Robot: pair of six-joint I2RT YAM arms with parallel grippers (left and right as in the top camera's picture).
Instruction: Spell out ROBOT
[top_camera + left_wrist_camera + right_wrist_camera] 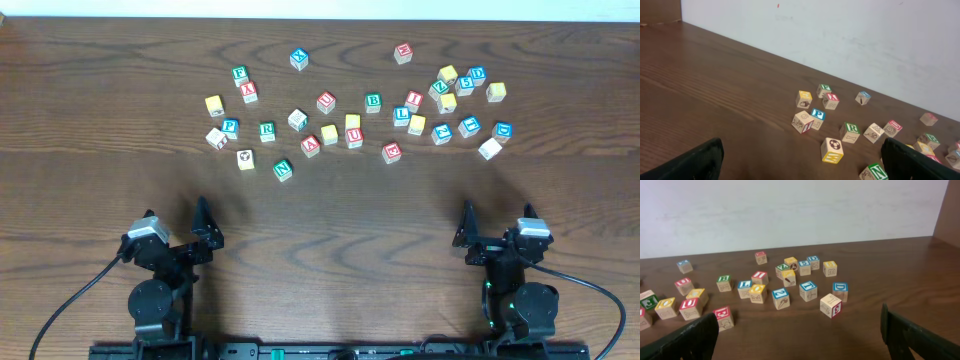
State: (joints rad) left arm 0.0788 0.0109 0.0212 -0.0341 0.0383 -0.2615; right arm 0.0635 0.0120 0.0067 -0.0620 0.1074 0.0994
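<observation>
**Both arms parked low with jaws released and empty; the R is a left-arm reach.**
On the counter [90, 80], your left arm [150, 245] and right arm [520, 245] sit along the bottom of the overhead frame, well short of the scattered cubes above. The green R cube [267, 130] lies above and to the right of the left jaws, in the left half of the scatter, so the left arm is nearer. The green B cube [373, 101] sits right of centre, nearer the right arm.
</observation>
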